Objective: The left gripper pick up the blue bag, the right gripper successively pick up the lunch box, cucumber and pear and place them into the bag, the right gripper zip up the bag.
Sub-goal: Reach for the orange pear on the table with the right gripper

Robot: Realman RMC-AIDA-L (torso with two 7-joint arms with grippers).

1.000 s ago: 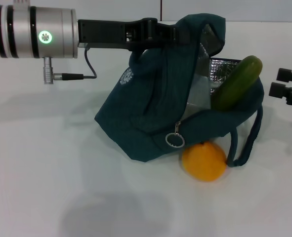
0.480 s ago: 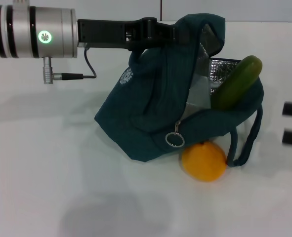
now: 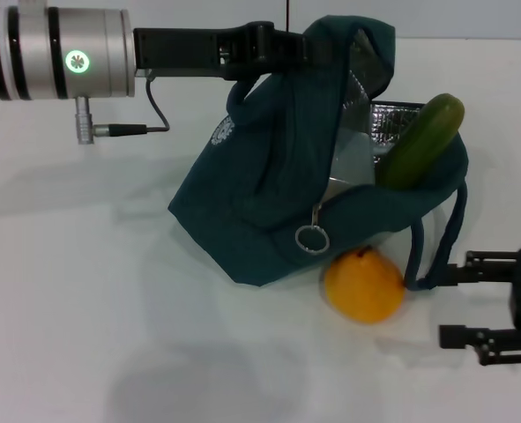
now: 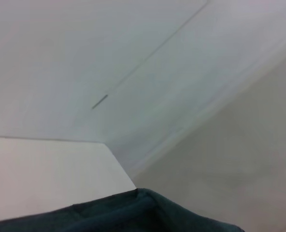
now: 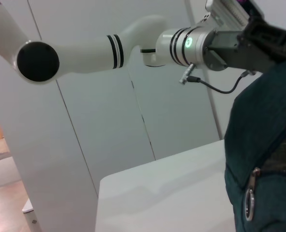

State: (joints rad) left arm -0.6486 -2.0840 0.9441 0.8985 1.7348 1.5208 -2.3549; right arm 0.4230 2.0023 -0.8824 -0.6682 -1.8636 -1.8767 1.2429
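Cucumber aslant in blue bag, upper end toward far right.

No wording can be read anywhere. The bag carries a small round white emblem on its side near the top, seen in the head view; it looks like a printed badge, but its marks are too small to make out as letters. The left arm's silver wrist bears a round green-lit sign with a pale pinwheel-like figure in it, and the same light shows in the right wrist view; it is a symbol, not a letter or number. The left wrist view shows no marks at all.
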